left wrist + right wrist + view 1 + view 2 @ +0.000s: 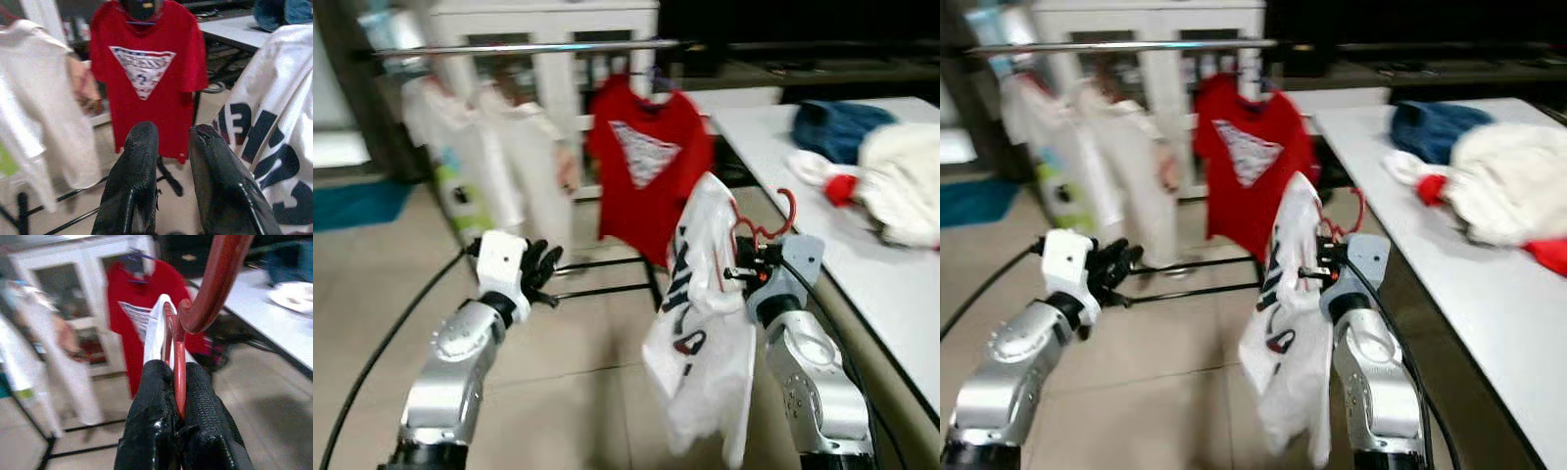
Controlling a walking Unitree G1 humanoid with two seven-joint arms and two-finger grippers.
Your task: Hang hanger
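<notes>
My right gripper (741,262) is shut on a red hanger (766,226) that carries a white shirt with dark lettering (700,323); in the right wrist view the red hanger (205,298) runs between the two black fingers (151,411) and its hook curves up above them. The silver clothes rail (524,46) runs across the top, ahead and above the hanger. On the rail hang a red T-shirt (646,166) and white garments (484,157). My left gripper (546,269) is held out at the left, holding nothing, its fingers (139,171) slightly apart.
A white table (803,206) stands at the right with a blue garment (837,127) and a white and red one (901,181). The rack's black base bars (597,279) lie on the tiled floor. A white cabinet (543,20) stands behind the rail.
</notes>
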